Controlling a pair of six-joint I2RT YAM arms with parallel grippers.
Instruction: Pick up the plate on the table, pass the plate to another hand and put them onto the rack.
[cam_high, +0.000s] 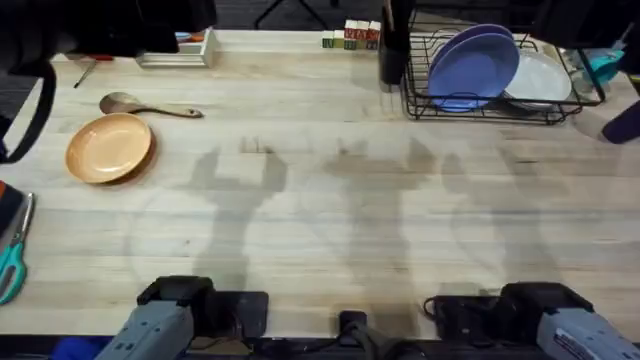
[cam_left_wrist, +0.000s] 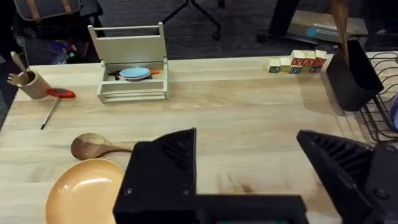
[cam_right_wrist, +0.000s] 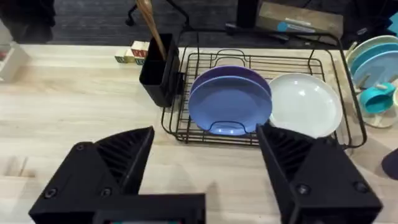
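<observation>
To the left of my left gripper (cam_left_wrist: 249, 180) lies the plate (cam_left_wrist: 84, 190), flat on the surface (cam_high: 330, 220), rim up, with nothing resting in it. A wooden spoon (cam_left_wrist: 93, 146) lies just beyond the plate; whether they touch, I cannot tell. My left gripper is spread wide and carries nothing. My right gripper (cam_right_wrist: 205, 180) is likewise spread and empty, facing the rack (cam_right_wrist: 261, 99), which stands well ahead of it.

Step in hand, as I judge it: approach and grasp the plate with the left gripper.

1. Move the left gripper leftward until it stands over the plate's near rim, away from the wooden spoon.
2. Lower one finger outside the rim and one inside. A flat, glossy plate offers no other purchase and may slip under a shallow bite.
3. Close fully on the rim before lifting; lift with a slight tilt so the far edge leaves the surface last.
4. Leave the opposite rim exposed for the right gripper at the handover.

The rack holds two blue plates (cam_right_wrist: 230, 102) and a white plate (cam_right_wrist: 305, 102). I judge the open wires beside these to be the likely target.
</observation>
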